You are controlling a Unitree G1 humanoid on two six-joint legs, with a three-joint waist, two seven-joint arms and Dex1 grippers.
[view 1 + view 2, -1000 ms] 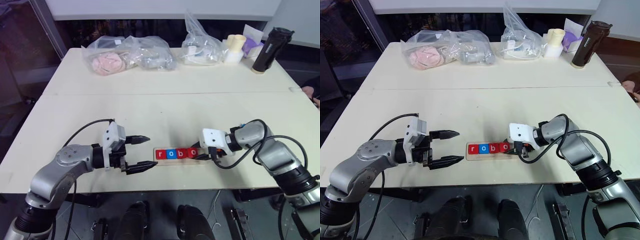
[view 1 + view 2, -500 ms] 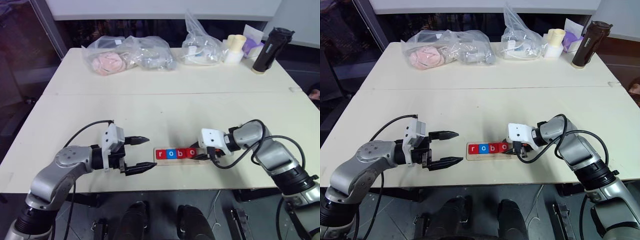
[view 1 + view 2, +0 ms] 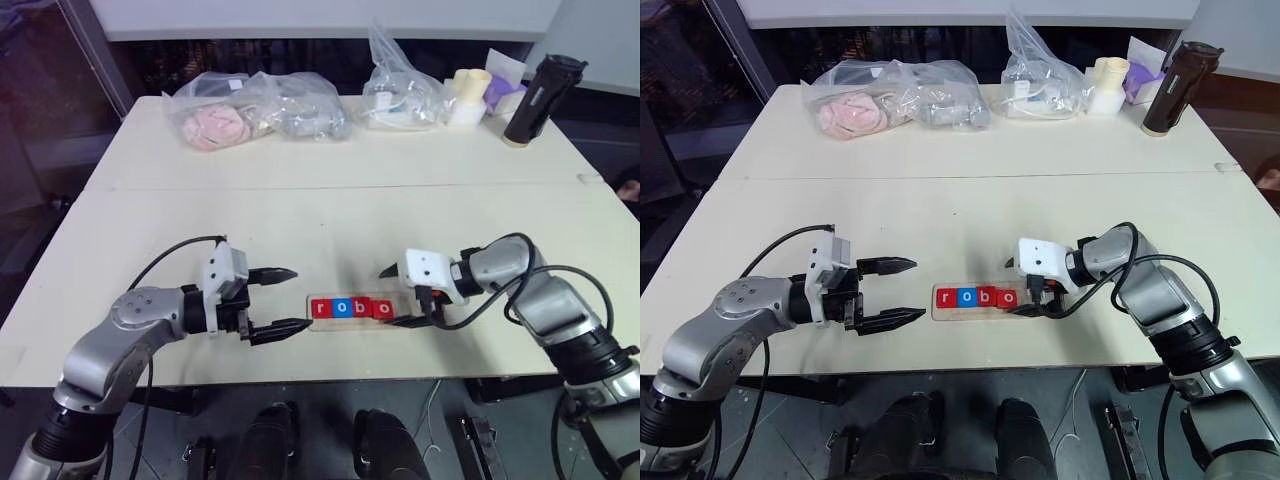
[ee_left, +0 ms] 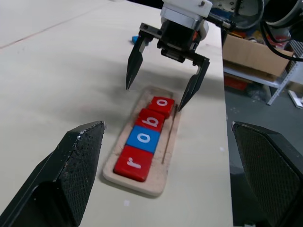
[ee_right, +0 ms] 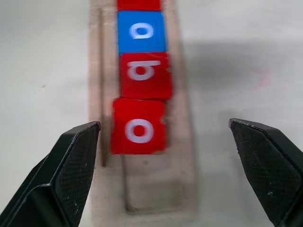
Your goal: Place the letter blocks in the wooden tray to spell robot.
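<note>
The wooden tray [image 3: 352,309] is lying near the worktop's [image 3: 330,215] front edge, about midway along it, and four letter blocks are sitting in its groove: a red r [image 4: 134,162], a blue o [image 4: 144,137], a red b [image 4: 151,121] and a red o [image 5: 139,126]. This last red o is sitting slightly askew and touching the b. Beyond it the tray's end slot is standing bare, waiting for the t, and a blue block, probably the t, is showing on the worktop beyond the right hand.

The right hand [image 3: 398,296] is hovering over that bare end, its fingers spread wide and holding nothing. The left hand [image 3: 283,300] is hanging just beside the tray's r end, equally wide open and empty.

To finish well, the right hand is probably best lifting straight away without brushing the crooked o. The t then needs seating flat in the remaining slot, snug against that o.
</note>
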